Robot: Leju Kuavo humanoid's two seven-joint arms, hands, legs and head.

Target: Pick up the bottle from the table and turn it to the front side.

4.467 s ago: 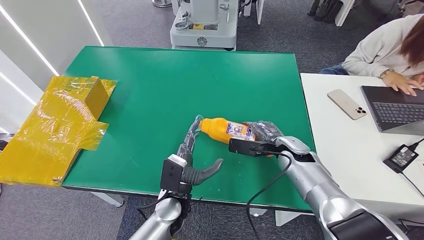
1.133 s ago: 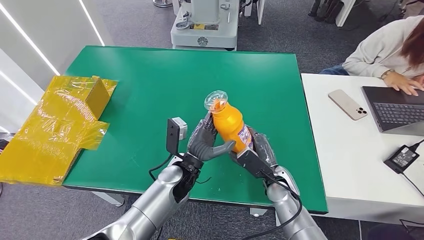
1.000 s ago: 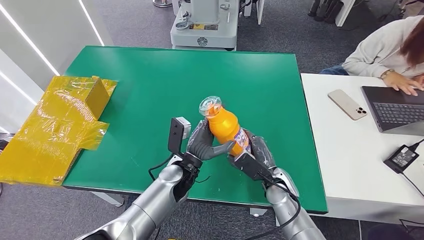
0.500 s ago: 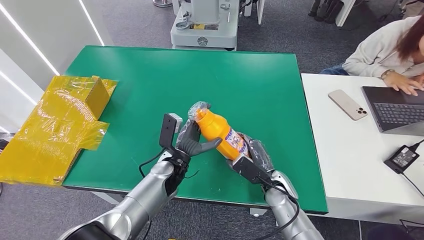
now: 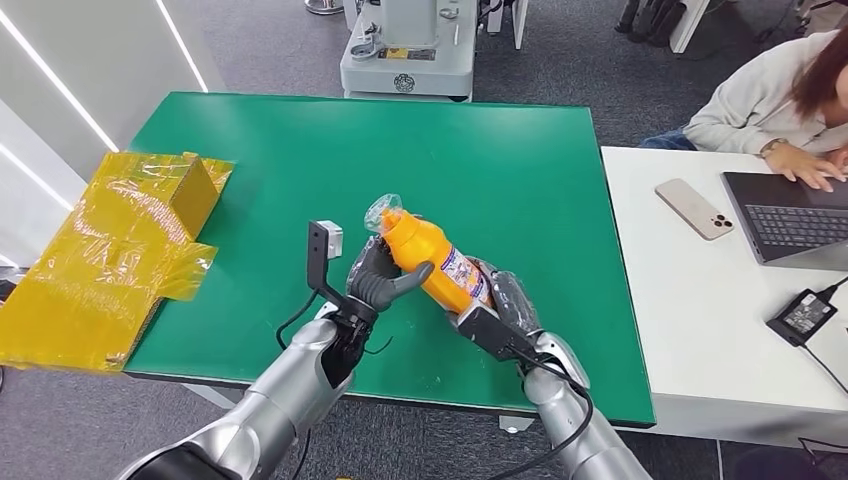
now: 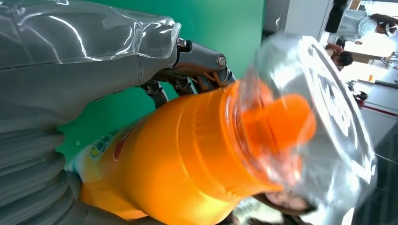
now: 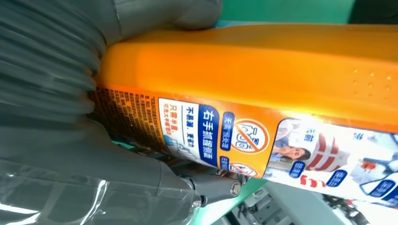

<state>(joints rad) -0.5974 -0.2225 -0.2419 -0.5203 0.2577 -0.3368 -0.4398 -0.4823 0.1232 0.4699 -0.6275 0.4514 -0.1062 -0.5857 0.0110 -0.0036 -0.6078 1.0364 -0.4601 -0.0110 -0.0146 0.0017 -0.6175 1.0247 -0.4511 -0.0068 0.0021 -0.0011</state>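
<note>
Orange bottle (image 5: 432, 268) held in both hands above the green surface (image 5: 300, 190).

I see my left hand (image 5: 378, 281) wrapped around its upper body near the clear-capped neck, and my right hand (image 5: 500, 308) clamped on the labelled lower end; the bottle tilts, cap toward the far left, near the surface's middle.
</note>
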